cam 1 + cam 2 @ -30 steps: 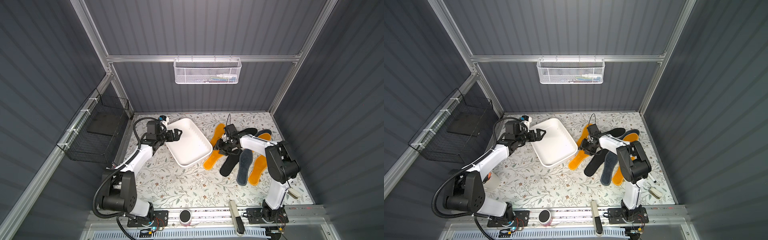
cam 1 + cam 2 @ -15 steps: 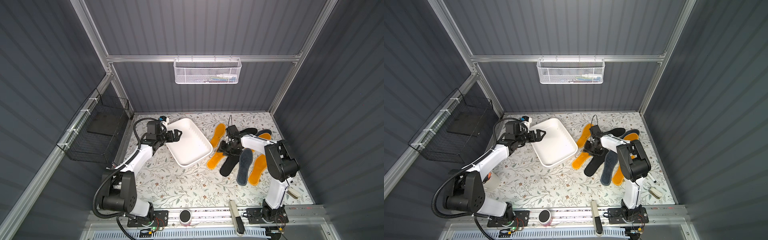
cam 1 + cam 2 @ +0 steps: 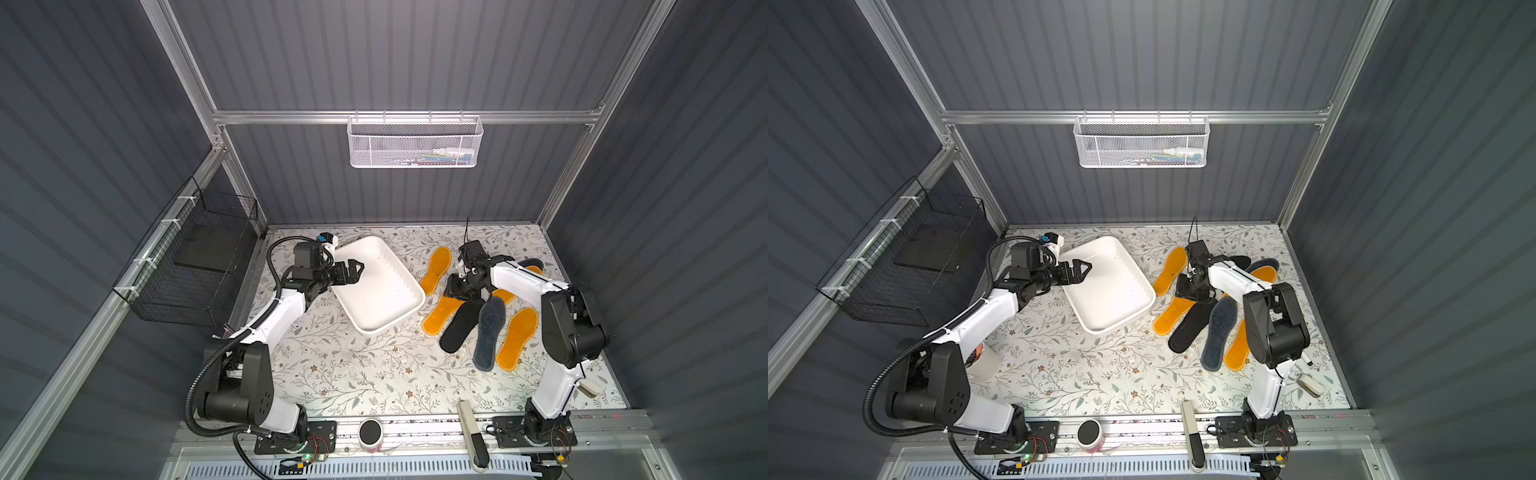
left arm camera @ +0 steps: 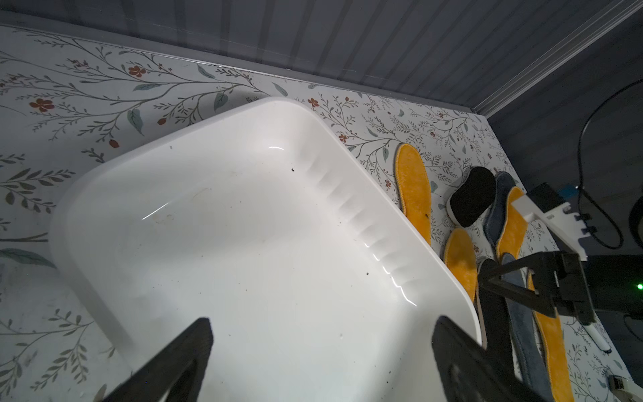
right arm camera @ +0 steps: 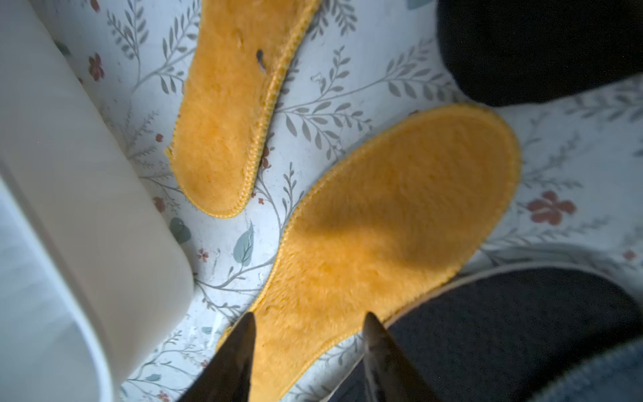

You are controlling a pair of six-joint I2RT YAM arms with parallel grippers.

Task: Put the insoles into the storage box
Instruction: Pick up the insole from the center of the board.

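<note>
**Left arm.** The left arm (image 3: 282,316) is being held stretched forward from its base, with the forearm angled toward the rear of the table. The left gripper (image 3: 356,268) is being carried roughly level over the left rim of the storage box (image 3: 365,330), tips pointing inward. In the left wrist view its fingers (image 4: 188,348) are being held spread wide above the box's white floor.

**Right arm.** The right arm (image 3: 519,282) is being held reaching back and inward over the insoles (image 3: 478,324), wrist bent downward. The right gripper (image 3: 455,291) is being pointed down at one end of an orange insole (image 5: 382,209). Its fingers (image 5: 240,348) are being held apart, one tip at each side of that insole's narrow part. Whether they are touching it cannot be told.

**Task items.** The storage box is being seen lying askew on the floral table mat (image 3: 353,374), between the two grippers. All visible insoles are lying on the mat to its right, outside it. A second orange insole (image 5: 229,121) is lying just beside the box wall. A black insole (image 3: 461,326) and a grey-blue insole (image 3: 490,332) are lying side by side, touching.
</note>
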